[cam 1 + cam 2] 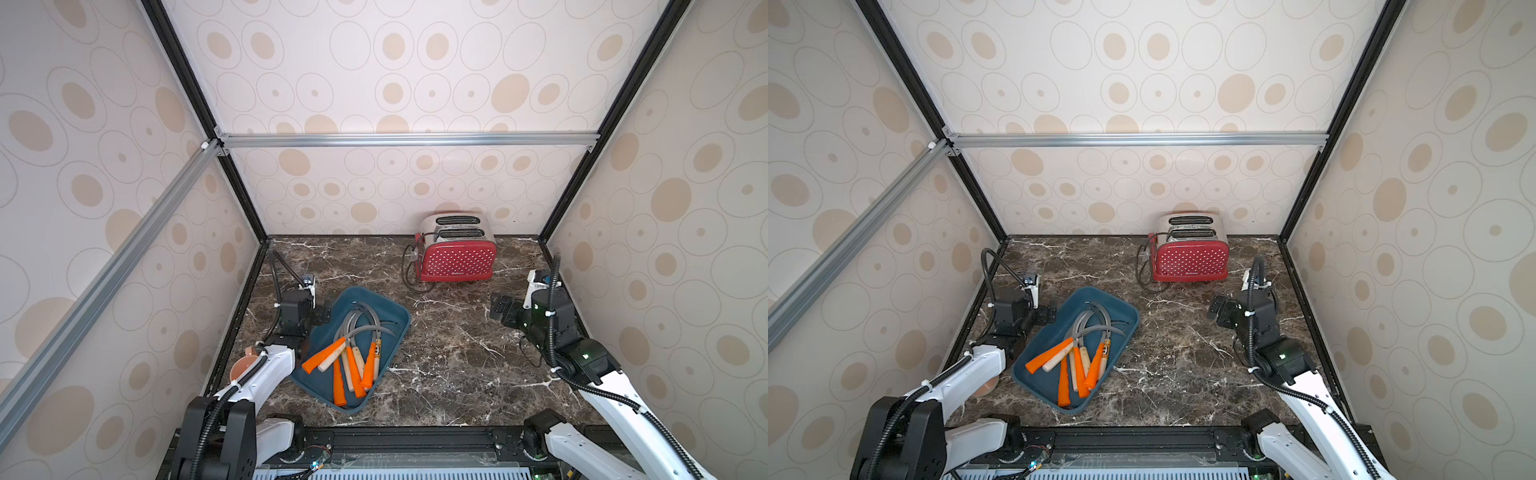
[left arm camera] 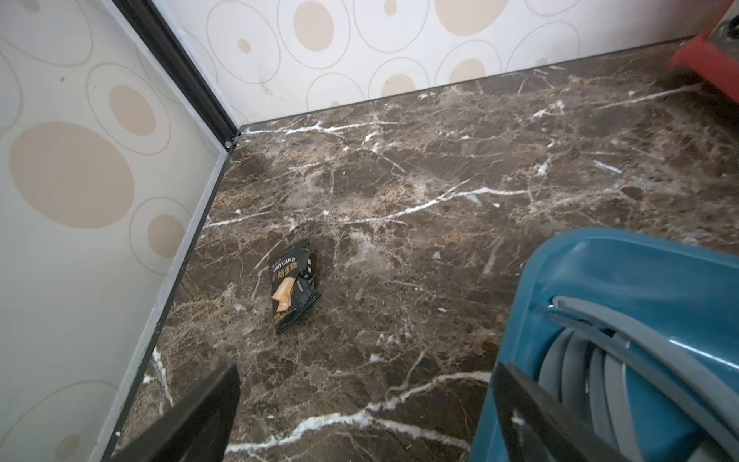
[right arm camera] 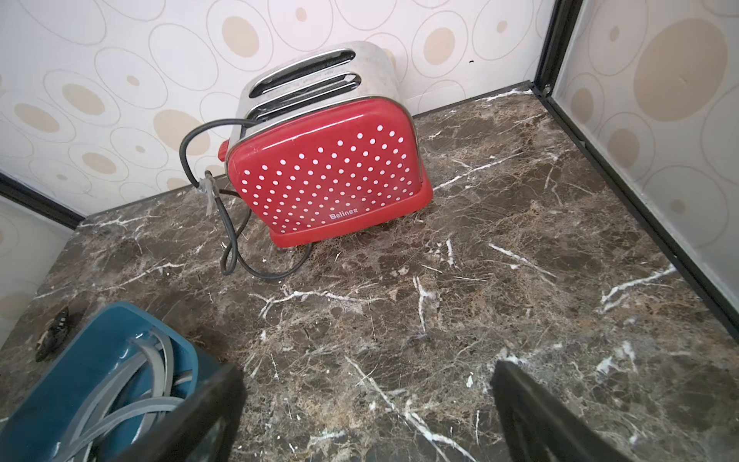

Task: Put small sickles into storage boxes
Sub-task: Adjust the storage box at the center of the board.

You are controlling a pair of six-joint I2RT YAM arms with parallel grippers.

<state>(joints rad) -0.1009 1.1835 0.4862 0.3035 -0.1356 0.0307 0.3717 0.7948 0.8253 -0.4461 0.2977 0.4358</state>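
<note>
The storage box, a dark teal tray [image 1: 376, 297] [image 1: 1034, 374], lies left of centre on the marble table. In it several small sickles [image 1: 353, 357] [image 1: 1079, 357] are piled, grey blades toward the back, orange and pale wood handles toward the front. My left gripper [image 1: 323, 312] [image 1: 1051, 311] stands open beside the tray's back left corner, with only bare marble between its fingers [image 2: 368, 370]. The tray [image 2: 600, 272] and the blades [image 2: 580, 360] show in the left wrist view. Far right, my right gripper [image 1: 496, 307] [image 1: 1214, 309] is open and empty [image 3: 368, 370]; the tray [image 3: 100, 344] shows beside one finger.
A red polka-dot toaster [image 1: 457, 257] [image 3: 332, 176] stands at the back with its black cord [image 3: 232, 240] looped on the table. A black snack packet [image 2: 294, 288] lies near the back left corner. A pinkish cup [image 1: 245, 365] sits behind the left arm. Patterned walls enclose three sides.
</note>
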